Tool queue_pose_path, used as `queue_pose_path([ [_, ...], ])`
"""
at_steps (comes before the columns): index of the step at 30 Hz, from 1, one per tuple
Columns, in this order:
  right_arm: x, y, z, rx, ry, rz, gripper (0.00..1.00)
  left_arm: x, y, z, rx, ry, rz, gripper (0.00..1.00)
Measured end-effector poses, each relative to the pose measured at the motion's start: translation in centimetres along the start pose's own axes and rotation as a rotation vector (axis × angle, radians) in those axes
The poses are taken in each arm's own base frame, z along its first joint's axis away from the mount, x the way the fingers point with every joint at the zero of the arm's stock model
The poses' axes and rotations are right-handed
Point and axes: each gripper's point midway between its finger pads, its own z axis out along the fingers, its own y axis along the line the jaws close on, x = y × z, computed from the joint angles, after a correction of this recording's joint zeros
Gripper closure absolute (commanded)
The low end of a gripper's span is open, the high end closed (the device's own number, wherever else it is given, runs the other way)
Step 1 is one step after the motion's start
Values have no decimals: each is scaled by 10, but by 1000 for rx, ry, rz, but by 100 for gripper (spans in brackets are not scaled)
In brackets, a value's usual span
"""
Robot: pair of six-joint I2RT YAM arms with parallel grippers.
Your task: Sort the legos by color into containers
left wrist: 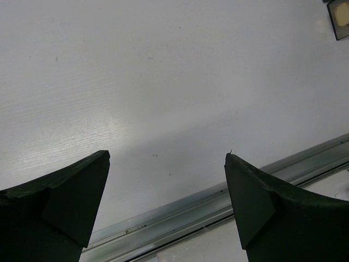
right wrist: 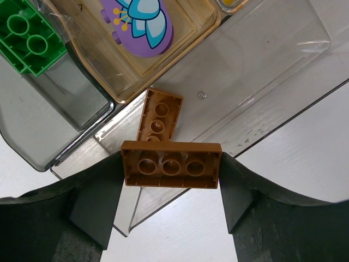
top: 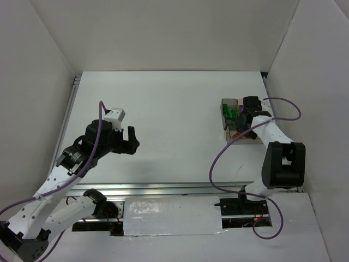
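My right gripper (right wrist: 171,183) is opening around a brown-orange brick (right wrist: 171,164), underside up just above the clear compartment (right wrist: 262,60) of the tray (top: 230,103). A second brown-orange brick (right wrist: 160,115) lies in that compartment. A green brick (right wrist: 27,41) lies in the smoky grey compartment. A rounded purple piece with a flower print (right wrist: 143,22) lies in the tan one, and a yellow-orange piece (right wrist: 232,4) shows at the top edge. In the top view the right gripper (top: 244,121) is over the tray. My left gripper (left wrist: 166,158) is open and empty above bare table at the left (top: 131,143).
A metal rail (left wrist: 218,199) runs along the table's near edge below the left gripper. White walls enclose the table on three sides. A corner of the tray (left wrist: 339,19) shows at the far top right of the left wrist view.
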Motion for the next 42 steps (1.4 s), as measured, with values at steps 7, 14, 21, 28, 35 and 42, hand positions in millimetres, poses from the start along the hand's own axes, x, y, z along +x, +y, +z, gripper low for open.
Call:
queue_pose_path([
  [7, -1, 1, -1, -2, -5, 8, 10, 0, -1, 0, 5, 3, 1, 1],
  [14, -9, 3, -14, -30, -39, 18, 10, 0, 0, 0, -4, 0, 0, 1],
  [21, -26, 29, -110, -248, -206, -15, 0, -6, 36, 5, -191, -20, -77, 0],
  [28, -34, 19, -250, -576, -434, -6, 0, -29, 89, -27, -480, -123, -228, 0],
  [35, -11, -27, -312, -694, -485, -47, 0, -66, 92, -81, -528, -264, -276, 1],
  [42, -16, -91, -378, -774, -647, -14, 0, -52, 100, -121, -553, -306, -301, 0],
])
